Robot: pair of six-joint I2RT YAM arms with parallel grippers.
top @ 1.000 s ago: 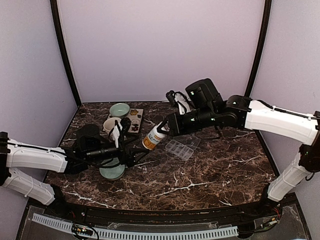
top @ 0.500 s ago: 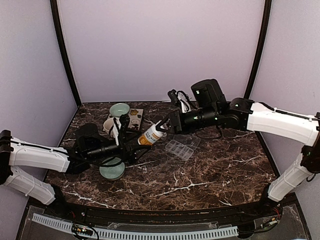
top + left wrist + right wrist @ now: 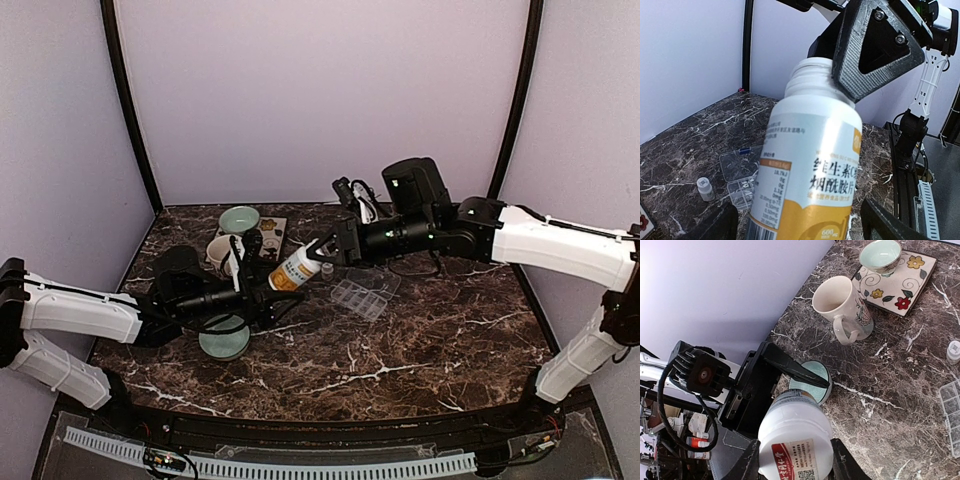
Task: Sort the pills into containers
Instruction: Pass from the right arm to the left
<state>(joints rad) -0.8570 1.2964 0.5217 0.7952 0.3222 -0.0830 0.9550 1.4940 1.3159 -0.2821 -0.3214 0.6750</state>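
The bottle (image 3: 291, 272) is white with an orange band, the containers (image 3: 365, 297) clear, the bowl (image 3: 240, 218) pale green, the table (image 3: 420, 350) dark brown veined white.

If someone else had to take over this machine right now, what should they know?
Right hand: shut on the white plastic pill bottle with an orange label, tilted in mid-air.
Left hand: open, fingers either side of the bottle's base, not gripping.
Clear plastic compartment box: on the dark marble table, right of the bottle.
Done: bottle lifted. Left: getting pills into the box.

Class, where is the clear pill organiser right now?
Top view: the pill organiser lies on the table, slightly right of centre, just right of the held white bottle.
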